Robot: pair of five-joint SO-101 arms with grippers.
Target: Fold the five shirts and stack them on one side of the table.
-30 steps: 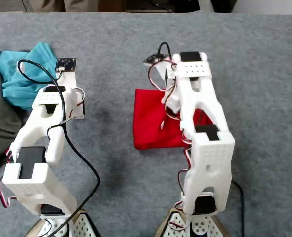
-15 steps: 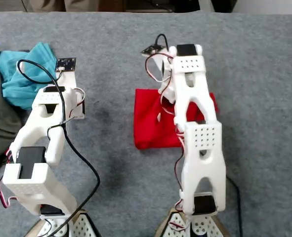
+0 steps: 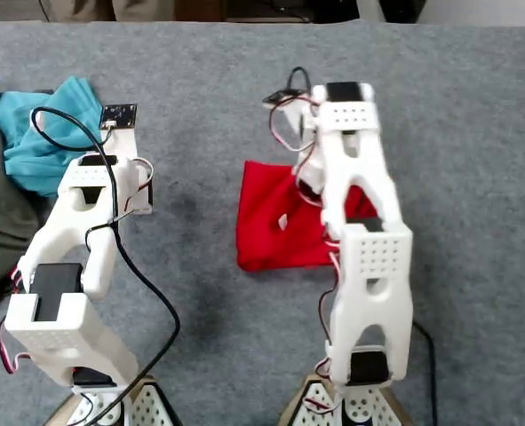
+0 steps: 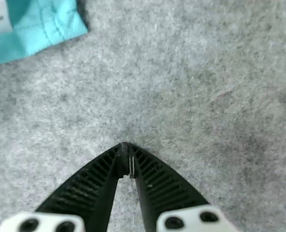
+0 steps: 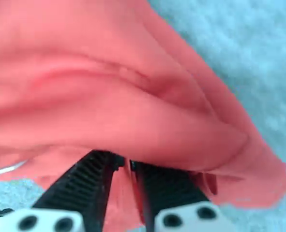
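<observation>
While the white right arm lies across it in the high view, the red folded cloth shirt at mid-table is partly hidden, and the crumpled teal cloth shirt lies near the left edge. The right gripper is clamped on a fold of the red fabric. The left gripper is closed on nothing, its tips over the bare grey felt table near the teal shirt.

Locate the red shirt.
In the high view the red shirt lies mid-table under the right arm, the right gripper shut on it; the teal shirt sits far left.
</observation>
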